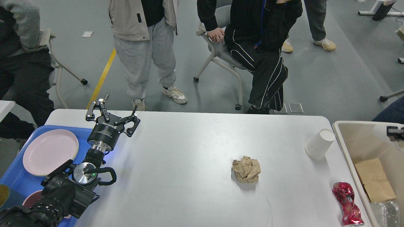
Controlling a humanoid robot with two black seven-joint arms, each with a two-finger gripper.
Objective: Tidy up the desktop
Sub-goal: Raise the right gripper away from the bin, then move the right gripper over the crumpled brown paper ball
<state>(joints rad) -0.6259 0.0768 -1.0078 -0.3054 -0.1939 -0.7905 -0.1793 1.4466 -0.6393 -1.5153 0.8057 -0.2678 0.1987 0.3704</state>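
Note:
The white desktop [189, 164] carries a crumpled brown paper ball [246, 169] right of centre, a white paper cup [318, 144] standing upside down near the right edge, and a crushed red shiny wrapper [347, 203] at the front right corner. My left gripper [120, 105] stands open and empty above the desktop's left end, beside the tray. Only a small dark piece of my right gripper [396, 132] shows at the right edge, over the bin, with a pale blurred shape just left of it. Its fingers cannot be told apart.
A blue tray [15, 186] at the left holds a pink plate [50, 152] and a darker dish. A beige bin [339, 132] stands beside the desktop's right edge with brown cardboard [375, 179] inside. People and chairs stand beyond the far edge.

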